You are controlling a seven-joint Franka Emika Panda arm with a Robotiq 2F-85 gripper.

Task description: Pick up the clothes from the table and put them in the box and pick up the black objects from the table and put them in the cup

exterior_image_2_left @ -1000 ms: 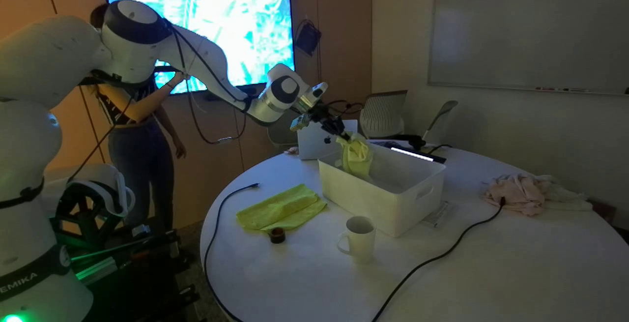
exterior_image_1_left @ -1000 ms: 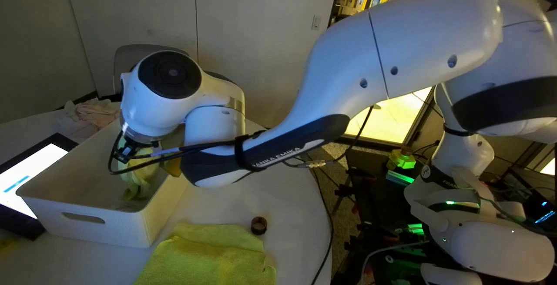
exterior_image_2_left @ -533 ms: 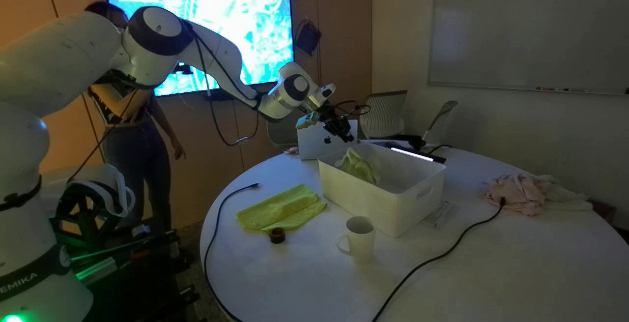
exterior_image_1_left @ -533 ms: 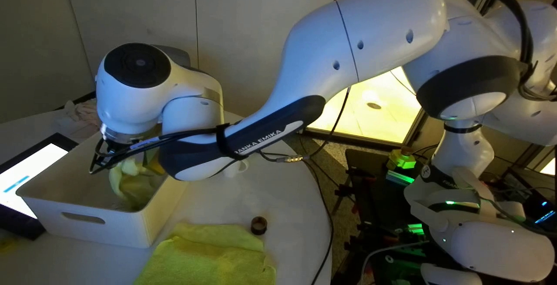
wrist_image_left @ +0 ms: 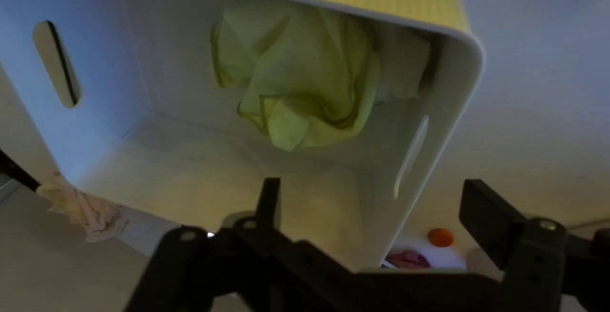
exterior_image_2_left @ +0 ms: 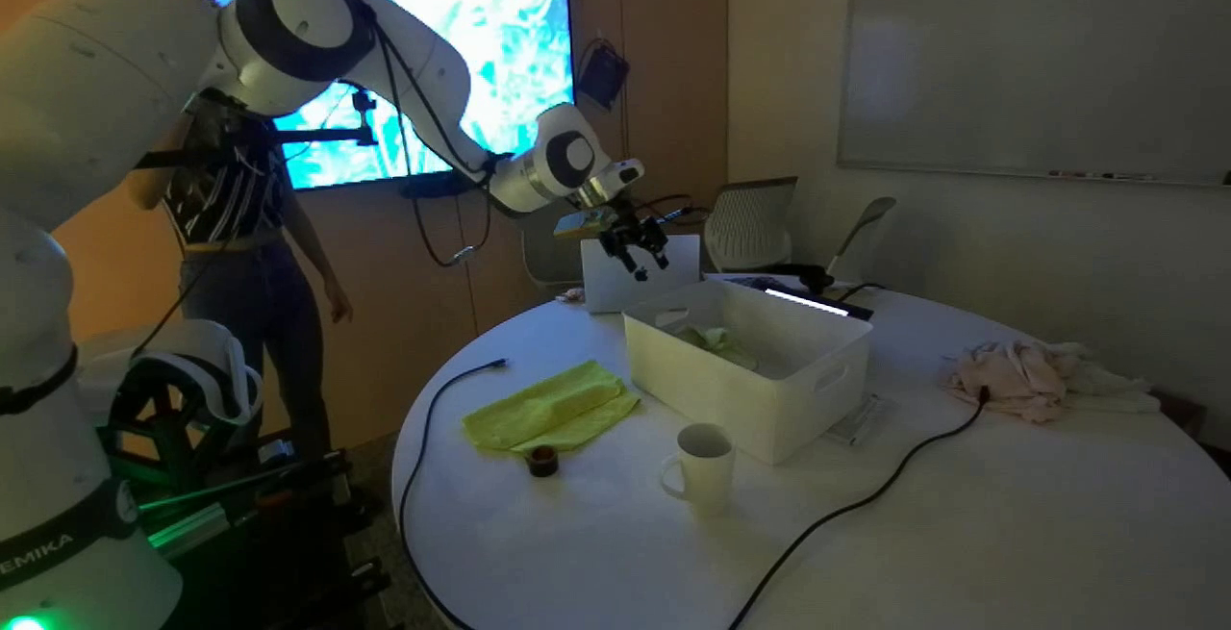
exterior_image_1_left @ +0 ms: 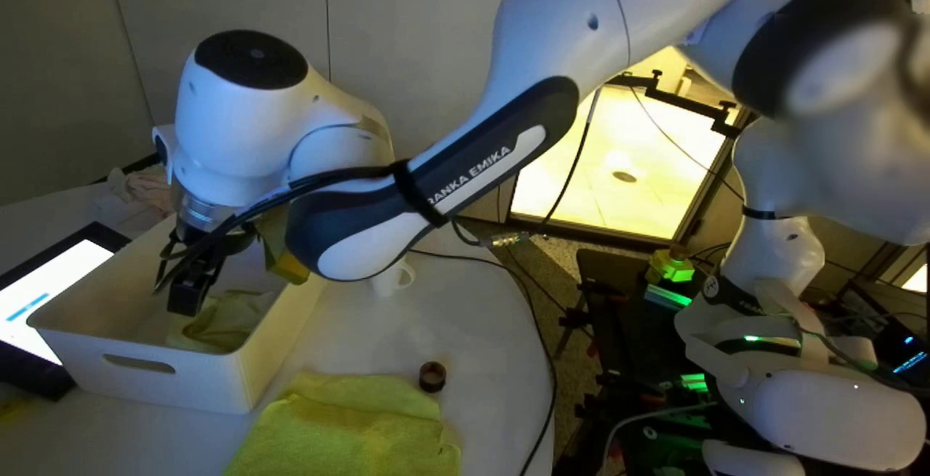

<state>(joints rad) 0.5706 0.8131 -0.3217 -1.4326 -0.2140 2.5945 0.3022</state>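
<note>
White arm (exterior_image_1_left: 538,54), black joint caps (exterior_image_1_left: 251,59), cables (exterior_image_1_left: 334,178) and gripper (wrist_image_left: 372,184)

A person (exterior_image_2_left: 252,269) stands before a lit wall screen (exterior_image_2_left: 515,58), with a whiteboard (exterior_image_2_left: 1039,58) on the adjoining wall (exterior_image_2_left: 787,82).

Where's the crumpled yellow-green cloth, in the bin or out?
In. The wrist view shows the crumpled cloth inside the white bin, below its rim.

The white, black-trimmed jointed robot arm (exterior_image_1_left: 541,47) is arching over a raised elbow (exterior_image_2_left: 313,22), its forearm (exterior_image_2_left: 438,72) sloping down. The rounded white wrist (exterior_image_1_left: 243,123) is hanging at its end, the black two-fingered gripper (wrist_image_left: 374,194) is pointing downward, and the blocky fingers (wrist_image_left: 493,221) are standing wide apart.
</note>
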